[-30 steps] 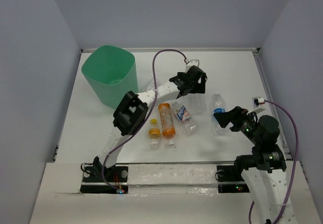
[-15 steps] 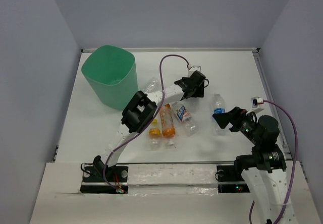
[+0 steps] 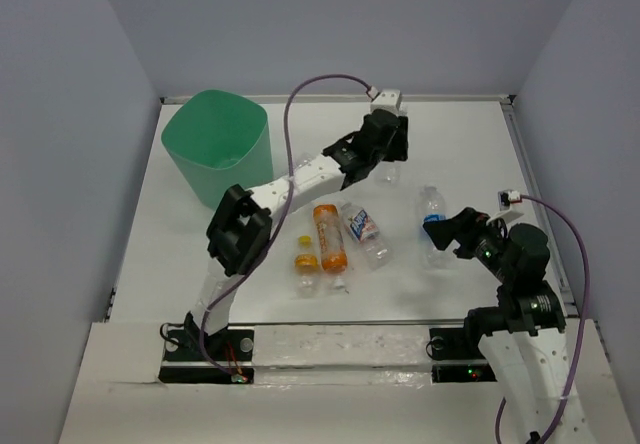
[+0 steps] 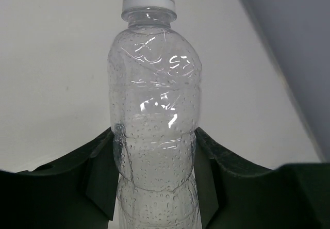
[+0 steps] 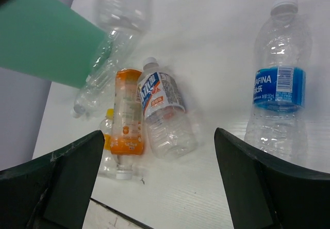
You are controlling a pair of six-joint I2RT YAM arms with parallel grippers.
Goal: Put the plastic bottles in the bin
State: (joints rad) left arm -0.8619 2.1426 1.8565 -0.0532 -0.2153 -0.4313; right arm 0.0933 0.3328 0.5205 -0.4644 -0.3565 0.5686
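Note:
My left gripper (image 4: 154, 159) is shut on a clear, unlabelled bottle (image 4: 153, 95) with a white cap, both fingers pressing its lower body. From above, that gripper (image 3: 384, 157) is at the far middle of the table, right of the mint-green bin (image 3: 215, 152). An orange bottle (image 3: 329, 236), a red-white labelled bottle (image 3: 362, 228) and a short yellow-capped bottle (image 3: 304, 262) lie together mid-table. A blue-labelled bottle (image 5: 279, 87) lies to their right. My right gripper (image 5: 157, 138) hangs open above the table, apart from them all, the blue-labelled bottle below its fingertips.
Another clear bottle (image 5: 98, 82) lies beside the bin's green wall (image 5: 46, 38). The left arm (image 3: 290, 179) stretches across the table between bin and bottles. Grey walls enclose the white table (image 3: 460, 144) on three sides.
The left gripper closed on the clear bottle and carried it up and toward the far side. The right gripper has hardly moved.

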